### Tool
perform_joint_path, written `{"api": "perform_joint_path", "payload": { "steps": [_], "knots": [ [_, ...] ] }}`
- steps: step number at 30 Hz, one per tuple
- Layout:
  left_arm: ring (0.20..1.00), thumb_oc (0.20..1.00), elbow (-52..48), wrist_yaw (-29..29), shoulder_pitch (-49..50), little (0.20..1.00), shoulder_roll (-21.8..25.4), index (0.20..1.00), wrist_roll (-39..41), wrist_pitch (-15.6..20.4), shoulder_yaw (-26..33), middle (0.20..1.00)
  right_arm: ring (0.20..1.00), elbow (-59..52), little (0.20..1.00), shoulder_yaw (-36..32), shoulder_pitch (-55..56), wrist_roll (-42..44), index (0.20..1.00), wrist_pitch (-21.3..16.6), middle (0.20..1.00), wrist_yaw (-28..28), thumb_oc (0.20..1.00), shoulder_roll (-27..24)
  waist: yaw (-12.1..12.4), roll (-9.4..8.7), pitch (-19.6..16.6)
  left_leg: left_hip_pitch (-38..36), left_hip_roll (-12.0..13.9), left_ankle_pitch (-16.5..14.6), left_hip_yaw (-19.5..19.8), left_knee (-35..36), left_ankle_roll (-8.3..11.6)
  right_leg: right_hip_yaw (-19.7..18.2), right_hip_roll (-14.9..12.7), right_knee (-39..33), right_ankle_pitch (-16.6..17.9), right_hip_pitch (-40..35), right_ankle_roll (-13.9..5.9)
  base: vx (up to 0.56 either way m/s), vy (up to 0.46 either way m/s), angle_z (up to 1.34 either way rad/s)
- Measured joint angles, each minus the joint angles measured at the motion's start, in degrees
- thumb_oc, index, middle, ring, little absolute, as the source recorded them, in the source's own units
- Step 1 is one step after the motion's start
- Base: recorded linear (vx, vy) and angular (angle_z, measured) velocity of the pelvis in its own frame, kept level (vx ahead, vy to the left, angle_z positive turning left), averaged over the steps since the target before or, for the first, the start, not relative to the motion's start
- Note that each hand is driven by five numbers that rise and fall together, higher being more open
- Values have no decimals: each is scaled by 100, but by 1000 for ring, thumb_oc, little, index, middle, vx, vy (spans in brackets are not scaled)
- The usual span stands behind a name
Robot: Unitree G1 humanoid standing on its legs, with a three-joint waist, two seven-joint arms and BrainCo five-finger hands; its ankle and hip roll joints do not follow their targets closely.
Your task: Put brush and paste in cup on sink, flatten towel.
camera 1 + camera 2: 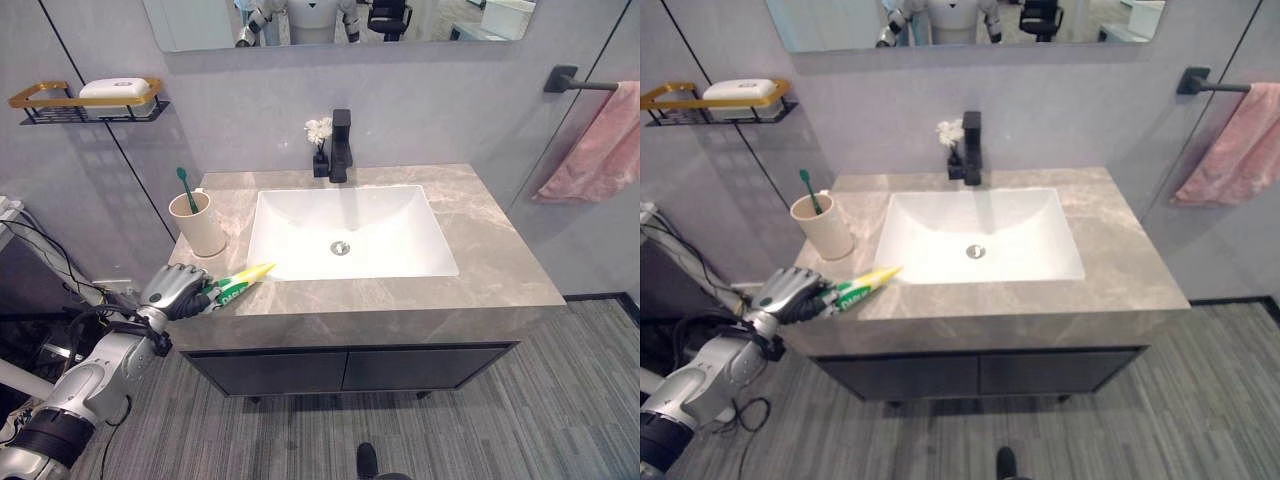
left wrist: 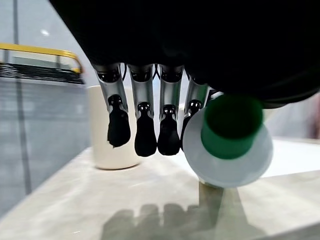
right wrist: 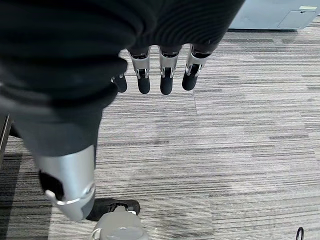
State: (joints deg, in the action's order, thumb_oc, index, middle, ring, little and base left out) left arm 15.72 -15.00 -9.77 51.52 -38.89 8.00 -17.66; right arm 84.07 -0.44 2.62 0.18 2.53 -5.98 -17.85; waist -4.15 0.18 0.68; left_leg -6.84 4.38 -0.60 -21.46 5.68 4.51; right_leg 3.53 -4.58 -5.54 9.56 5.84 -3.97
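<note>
Left hand (image 1: 176,291), fingers curled round the toothpaste tube (image 1: 240,280), holds it at the counter's front-left edge, long axis toward 2 o'clock. Cup (image 1: 197,224) with toothbrush (image 1: 186,188) stands near, at 12 o'clock. Right hand (image 3: 150,75) hangs apparently relaxed, empty.

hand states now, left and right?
Left hand: shut on the green-and-yellow toothpaste tube.
Right hand: open, holding nothing, hanging over the floor.

The left hand (image 1: 178,290) reached forward with its fingers (image 2: 146,135) curled closed around a load. The right hand (image 3: 150,75) hung down, fingers relaxed.
</note>
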Motion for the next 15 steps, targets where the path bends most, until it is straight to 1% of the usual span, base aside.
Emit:
{"api": "perform_joint_path", "payload": {
  "steps": [3,5,6,9,12,13,14,15],
  "knots": [
    [200,200,836,-98,-611,200,27,200,-251,-77,-583,200,1000,13,1000,55,12,-14,1000,-9,1000,-9,1000,-6,8,-14,-22,-1,0,1,-14,-1,0,-6,2,0,0,3,0,0,0,0],
    [200,200,1061,-144,-730,200,61,200,-328,-113,-724,200,1000,5,1000,64,-28,-48,1000,-25,1000,-13,1000,-9,-7,-16,-32,1,2,-1,-30,0,2,-18,7,0,0,14,0,-5,-6,-5],
    [200,200,1253,-247,-896,200,61,200,-457,-102,-912,200,1000,10,1000,67,-3,-49,1000,-34,1000,-19,1000,-16,-20,-30,-46,-3,5,-4,-68,-1,6,-47,18,1,0,25,0,0,-10,-9],
    [200,200,1710,-282,-1171,200,54,200,-502,-199,-1039,200,1000,18,1000,70,-2,-50,1000,-50,1000,-23,1000,-33,-12,-52,-143,-2,24,-22,-135,-1,27,-121,52,0,1,68,1,9,-14,-14],
    [200,200,2028,-296,-1267,200,14,200,-504,-324,-1068,200,1000,17,1000,71,1,-51,1000,-104,1000,-29,1000,-69,-75,-69,-197,3,35,-28,-144,-2,34,-127,66,1,-2,77,5,3,-4,-2],
    [235,235,2129,-376,-1272,235,-12,235,-504,-331,-1068,235,1000,17,1000,68,9,-51,1000,-122,1000,-32,1000,-77,-123,-84,-216,6,36,-29,-146,-2,35,-129,68,1,-2,82,6,0,0,0],
    [507,507,2149,-415,-1271,507,-40,507,-501,-345,-1067,507,1000,19,1000,68,17,-51,1000,-130,1000,-35,1000,-77,-124,-88,-229,9,36,-30,-149,-2,34,-131,67,1,-2,85,6,0,0,0],
    [570,570,2157,-465,-1271,570,-51,570,-500,-365,-1067,570,1000,20,1000,68,27,-51,1000,-133,1000,-36,1000,-76,-126,-100,-241,12,34,-31,-152,-2,34,-136,67,1,-2,92,6,0,0,0]
  ]
}}
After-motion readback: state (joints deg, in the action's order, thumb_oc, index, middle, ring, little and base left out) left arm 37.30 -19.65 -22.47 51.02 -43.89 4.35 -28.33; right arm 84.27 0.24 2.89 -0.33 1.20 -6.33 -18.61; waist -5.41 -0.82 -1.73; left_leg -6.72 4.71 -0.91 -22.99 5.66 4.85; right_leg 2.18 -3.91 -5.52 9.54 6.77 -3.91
